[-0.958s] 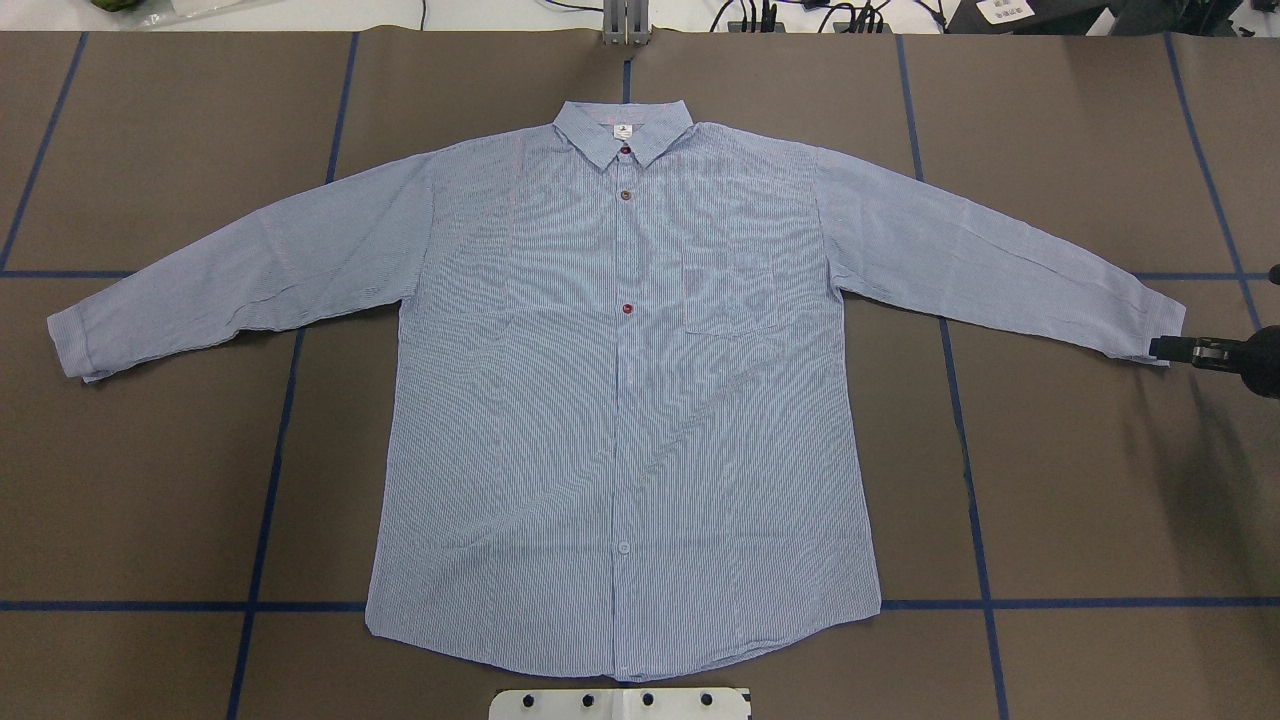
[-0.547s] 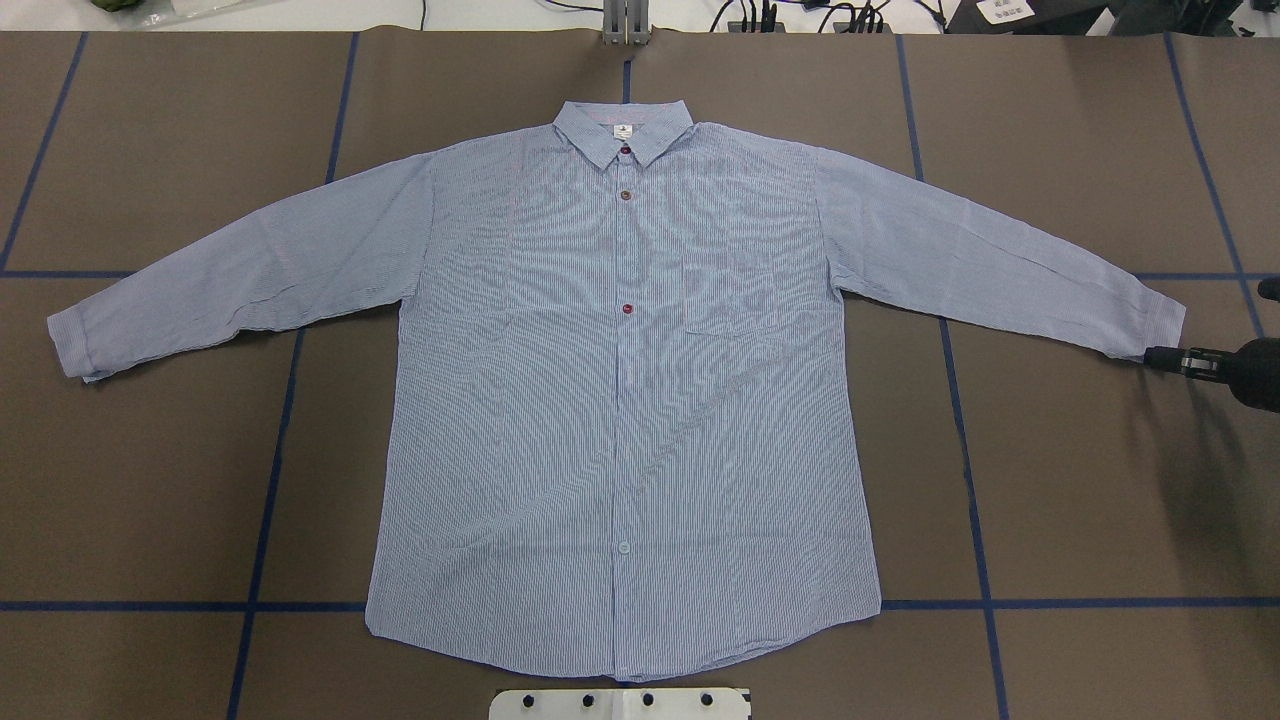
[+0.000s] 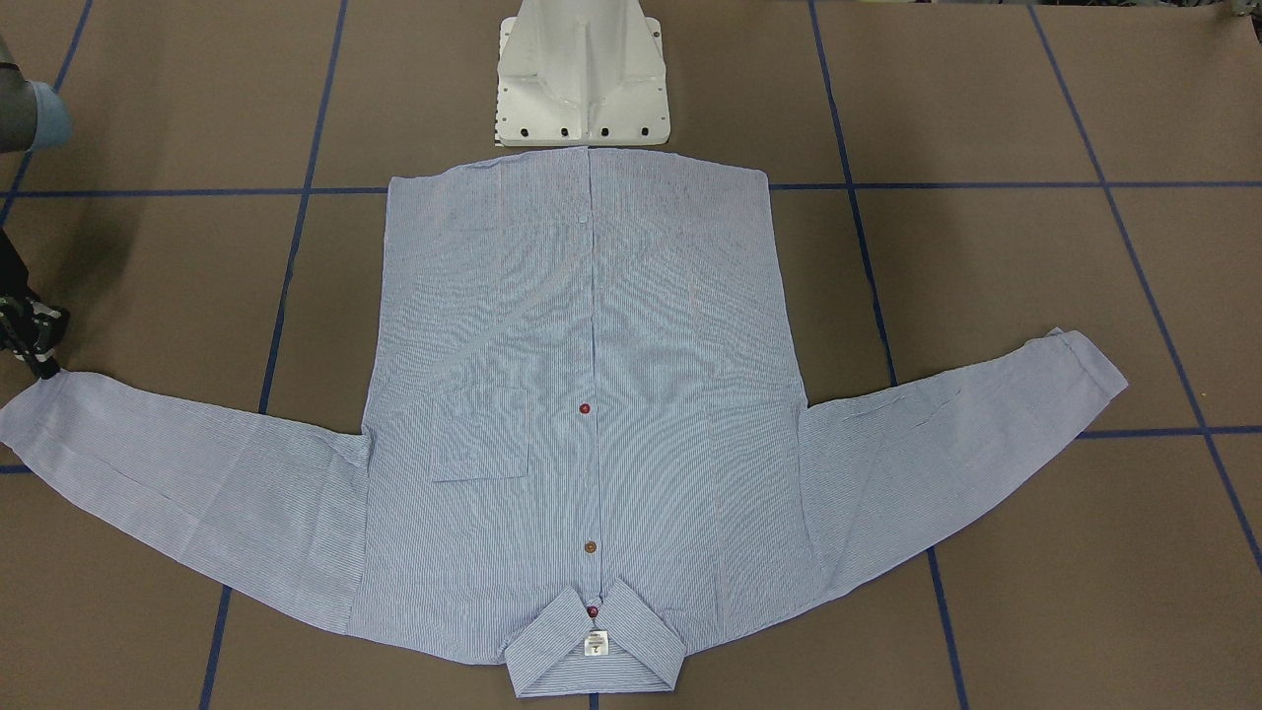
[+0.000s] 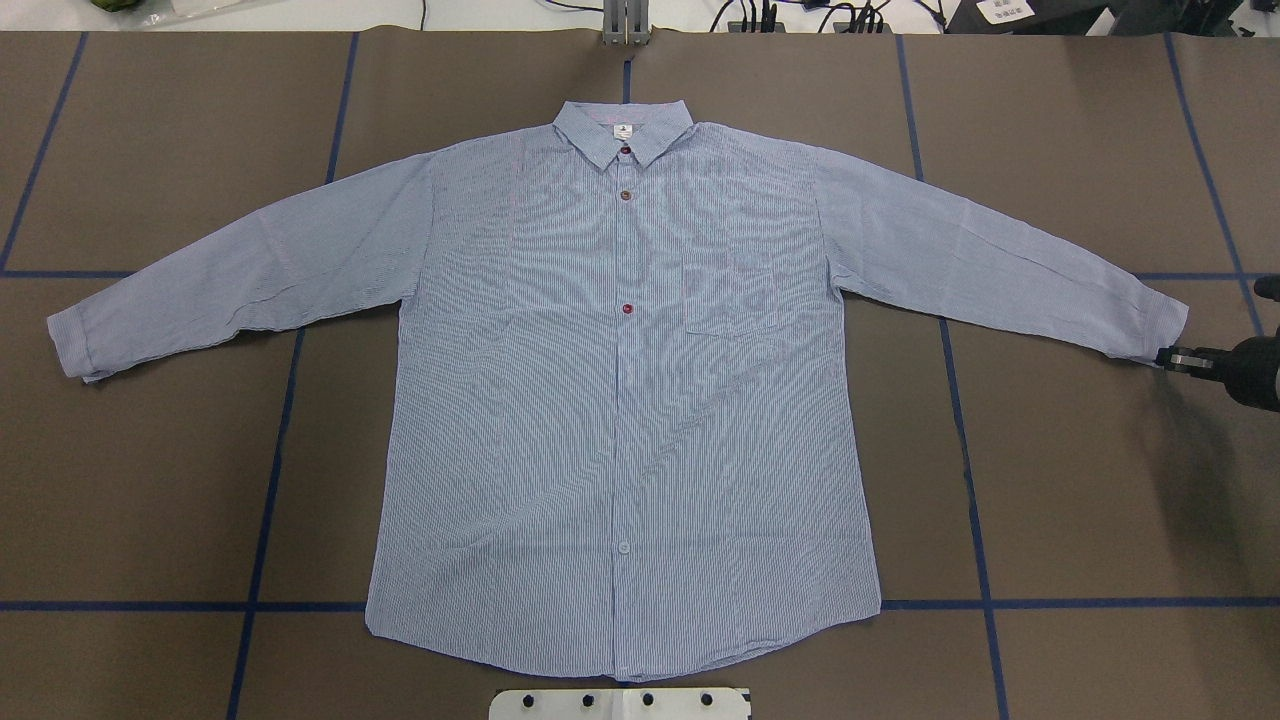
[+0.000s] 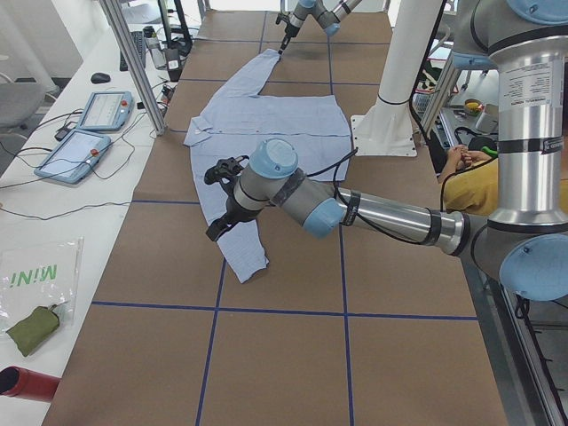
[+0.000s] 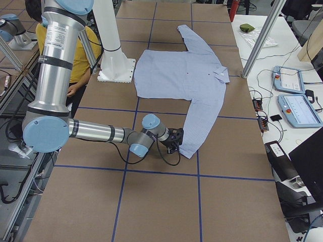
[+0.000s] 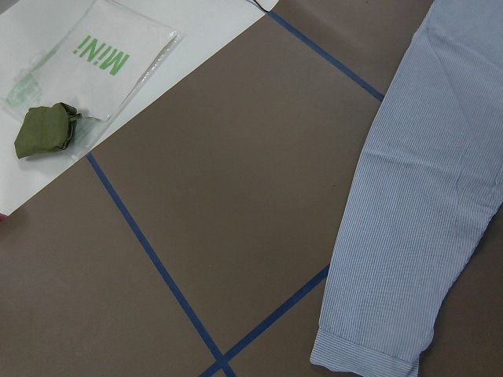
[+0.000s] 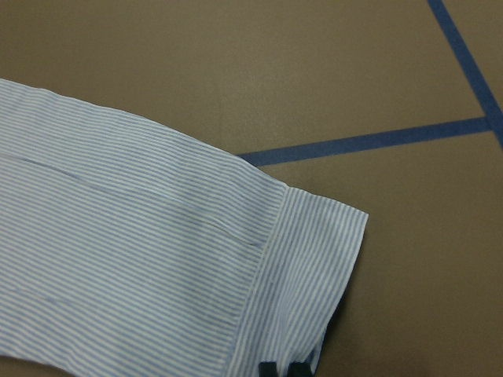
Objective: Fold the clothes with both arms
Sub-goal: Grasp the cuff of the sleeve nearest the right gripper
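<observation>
at the right cuff point(image 4: 1160, 322), the right pincer point(image 4: 1168, 358) touches cloth, clenched or not i cannot tell; pinch both layers before lifting.

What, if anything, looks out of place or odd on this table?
Nothing really stands out. The shirt lies flat, face up and buttoned, sleeves spread wide. Only quirk: its buttons mismatch, some red, one brown, one pale.
</observation>
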You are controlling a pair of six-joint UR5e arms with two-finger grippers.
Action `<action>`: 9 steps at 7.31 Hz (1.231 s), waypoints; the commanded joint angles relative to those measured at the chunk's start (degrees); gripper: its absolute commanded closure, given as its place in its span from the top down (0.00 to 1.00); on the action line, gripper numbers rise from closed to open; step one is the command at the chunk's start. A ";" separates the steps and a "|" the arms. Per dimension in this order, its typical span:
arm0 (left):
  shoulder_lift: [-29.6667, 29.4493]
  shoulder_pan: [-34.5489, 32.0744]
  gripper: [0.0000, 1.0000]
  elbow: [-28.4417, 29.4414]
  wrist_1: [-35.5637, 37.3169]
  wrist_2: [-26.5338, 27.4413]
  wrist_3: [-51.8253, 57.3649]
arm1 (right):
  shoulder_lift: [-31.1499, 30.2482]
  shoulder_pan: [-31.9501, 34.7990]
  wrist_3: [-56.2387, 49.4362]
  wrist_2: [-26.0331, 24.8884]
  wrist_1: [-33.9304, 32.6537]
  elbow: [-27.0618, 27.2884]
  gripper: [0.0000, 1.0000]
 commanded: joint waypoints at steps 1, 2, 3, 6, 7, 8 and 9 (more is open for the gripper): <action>0.00 -0.09 1.00 -0.09 0.00 0.00 0.00 | -0.29 0.32 -0.02 0.89 -0.87 3.53 0.00; 0.00 0.00 1.00 0.00 0.00 0.00 0.00 | 0.15 2.06 -0.02 2.99 -2.96 6.61 0.00; 0.00 -0.09 1.00 0.00 0.00 0.00 0.00 | 1.46 2.60 -0.02 3.79 -8.29 11.42 0.00; 0.00 0.00 1.00 0.00 0.00 0.00 -0.09 | 22.04 1.82 1.03 3.80 -39.27 20.08 0.00; 0.00 -0.09 1.00 0.00 0.00 0.00 -0.09 | 30.56 -0.10 2.08 3.19 -48.51 19.39 0.00; 0.00 0.00 1.00 0.09 0.00 0.00 -0.09 | 37.61 -2.56 2.96 1.27 -56.52 18.95 0.00; 0.00 -0.09 1.00 0.09 0.00 0.00 -0.09 | 42.21 -5.19 3.32 -2.84 -58.60 18.60 0.00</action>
